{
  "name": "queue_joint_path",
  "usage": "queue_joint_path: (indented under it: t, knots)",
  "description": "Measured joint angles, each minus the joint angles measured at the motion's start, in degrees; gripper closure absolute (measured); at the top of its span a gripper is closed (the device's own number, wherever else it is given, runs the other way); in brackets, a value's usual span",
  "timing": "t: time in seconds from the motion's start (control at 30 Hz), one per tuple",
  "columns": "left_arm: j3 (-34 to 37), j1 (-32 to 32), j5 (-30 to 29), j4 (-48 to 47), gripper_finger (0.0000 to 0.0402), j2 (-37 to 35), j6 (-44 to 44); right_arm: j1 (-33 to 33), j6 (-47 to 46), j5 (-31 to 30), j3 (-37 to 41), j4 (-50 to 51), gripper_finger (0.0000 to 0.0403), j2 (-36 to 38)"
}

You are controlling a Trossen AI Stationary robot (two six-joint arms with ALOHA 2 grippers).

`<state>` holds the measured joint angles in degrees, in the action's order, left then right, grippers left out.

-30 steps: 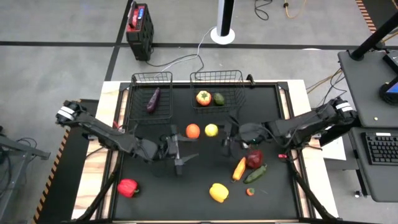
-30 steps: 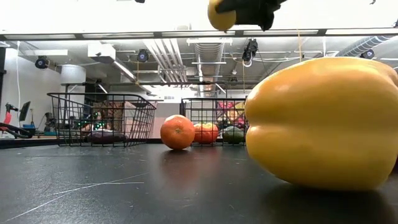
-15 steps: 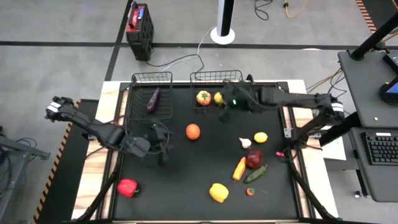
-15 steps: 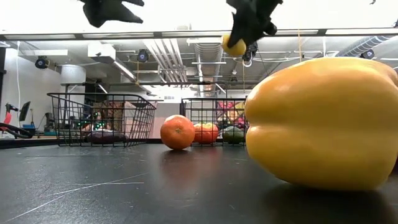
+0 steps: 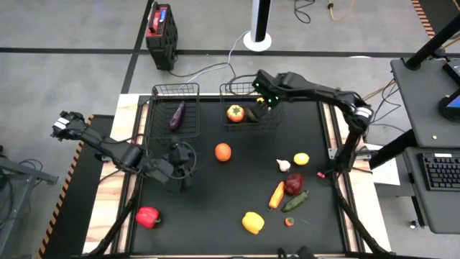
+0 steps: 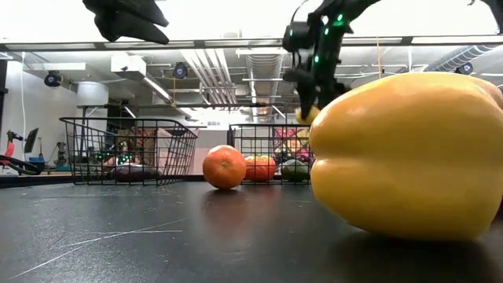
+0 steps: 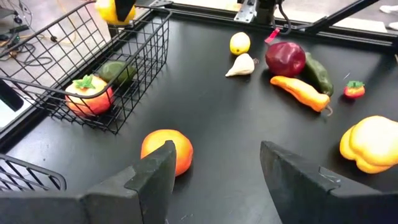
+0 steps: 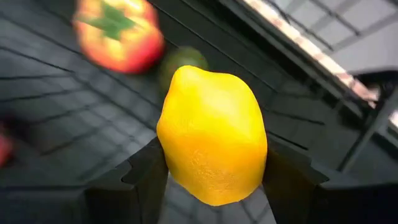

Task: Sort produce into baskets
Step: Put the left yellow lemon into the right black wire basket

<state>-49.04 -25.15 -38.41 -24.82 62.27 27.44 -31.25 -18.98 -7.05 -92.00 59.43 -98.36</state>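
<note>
High view: no readable labels or writing anywhere. Right tool (image 5: 269, 100) is over the far rim of the wider basket (image 5: 250, 108); its grip is hard to make out from here. Below it in that basket sit a tomato (image 5: 235, 113) and a dark green avocado (image 5: 253, 114). The narrower basket (image 5: 175, 110) holds an eggplant (image 5: 177, 115). Left tool (image 5: 188, 162) hovers over bare counter (image 5: 237, 187), with the orange (image 5: 223, 152) just ahead of it and a red pepper (image 5: 147, 216) behind, toward the near edge.

Low view: a yellow pepper (image 6: 405, 153) fills the foreground (blocks most of the right side). The right tool (image 6: 313, 93) hangs above the wider basket, its lemon mostly hidden.

Left wrist view: fingers (image 7: 152, 177) stand apart, holding nothing, with the orange (image 7: 166, 151) just beyond them. Farther off lie garlic (image 7: 242, 65), a second lemon (image 7: 240, 43), a dark red fruit (image 7: 285, 58), an orange chili pepper and a cucumber (image 7: 318, 72).

Right wrist view: the tool clamps a lemon (image 8: 212, 134) between both fingers; tomato and avocado beyond are blurred.
</note>
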Motion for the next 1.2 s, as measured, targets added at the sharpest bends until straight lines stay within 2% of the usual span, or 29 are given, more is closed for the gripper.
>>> queue_joint_path:
  t: [0.2,0.43,0.63,1.03,1.2]
  knots:
    - [0.0,0.0,-0.02,-0.04,0.0187,0.25,-1.38,-3.15,1.76,-0.01,-4.79,5.08,0.0193,-6.78]
    - [0.0,0.0,-0.04,-0.27,0.0187,0.29,-1.42,-3.8,4.89,-0.83,-8.78,4.82,0.0193,-10.39]
    - [0.0,0.0,-0.13,-0.7,0.0187,0.29,-1.42,-4.33,7.36,-3.9,-8.86,4.65,0.0193,-11.77]
    - [0.0,0.0,-0.17,-0.68,0.0187,0.29,-1.42,-4.92,15.54,-5.01,-8.77,3.84,0.0193,-14.37]
    - [0.0,0.0,-0.17,-0.7,0.0187,0.32,-1.42,-4.96,16.09,-5.01,-8.77,3.07,0.0191,-14.37]
